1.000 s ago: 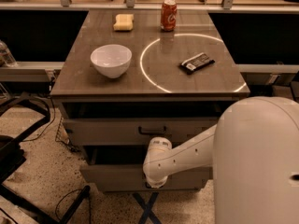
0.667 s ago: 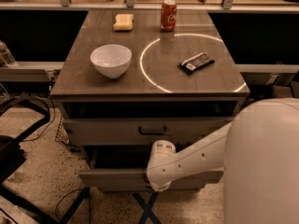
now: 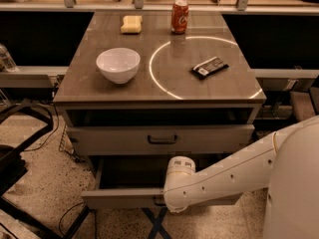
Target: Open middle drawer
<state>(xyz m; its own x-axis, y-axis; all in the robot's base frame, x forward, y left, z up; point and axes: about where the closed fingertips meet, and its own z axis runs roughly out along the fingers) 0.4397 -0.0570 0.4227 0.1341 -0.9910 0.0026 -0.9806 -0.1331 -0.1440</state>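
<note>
tabletop glossy wood | bowl smooth glossy | pincer at matt middle drawer front

**One of Each, and Two Drawers**

On the one table top I count one white bowl, one red can, one yellow block, one dark snack bar and one white ring. Under it I can see two drawers: the top drawer and the middle drawer. There is one white arm, with one gripper down at the middle drawer's front.
</note>
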